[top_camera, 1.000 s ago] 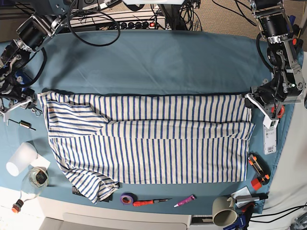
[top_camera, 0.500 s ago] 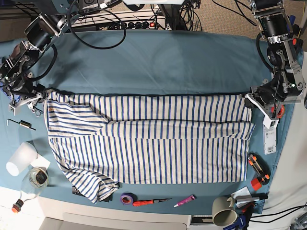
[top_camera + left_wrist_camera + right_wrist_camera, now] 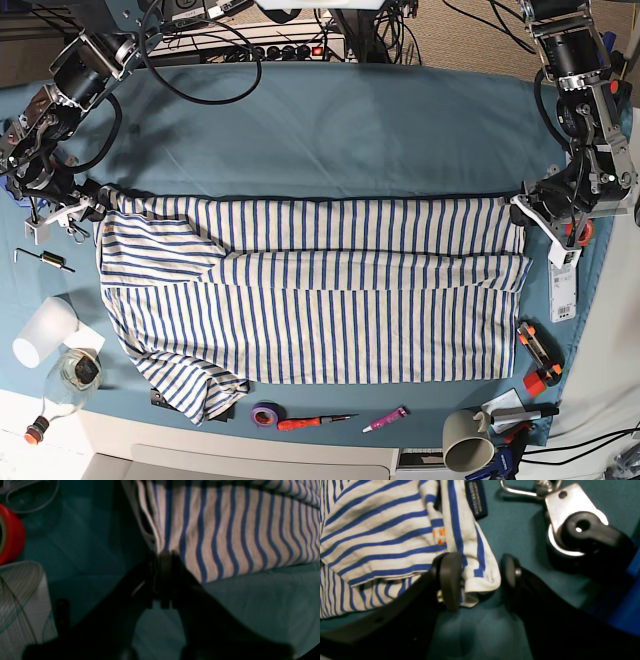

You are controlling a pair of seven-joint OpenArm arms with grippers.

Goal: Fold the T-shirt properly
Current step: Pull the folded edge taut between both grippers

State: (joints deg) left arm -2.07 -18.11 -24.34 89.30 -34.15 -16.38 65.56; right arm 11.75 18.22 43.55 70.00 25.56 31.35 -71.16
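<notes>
The white T-shirt (image 3: 320,290) with blue stripes lies spread flat across the teal table (image 3: 330,130), with its sleeve bunched at the front left. My left gripper (image 3: 522,205) is at the shirt's far right corner. In the left wrist view my left gripper (image 3: 163,555) is shut on the edge of the shirt (image 3: 225,530). My right gripper (image 3: 88,205) is at the shirt's far left corner. In the right wrist view my right gripper (image 3: 480,576) is open, and a corner of the shirt (image 3: 382,537) lies between the pads, near a dark neck label (image 3: 475,497).
A metal part (image 3: 572,520) lies right beside my right gripper. A white cup (image 3: 45,330) and a glass bottle (image 3: 70,375) stand front left. A purple tape roll (image 3: 265,413), a red screwdriver (image 3: 310,422), a mug (image 3: 465,440) and an orange clamp (image 3: 540,355) line the front edge.
The arm on the base view's left has moved right to the shirt's far left corner, and that corner has shifted a little to the right. The other arm has not moved.
</notes>
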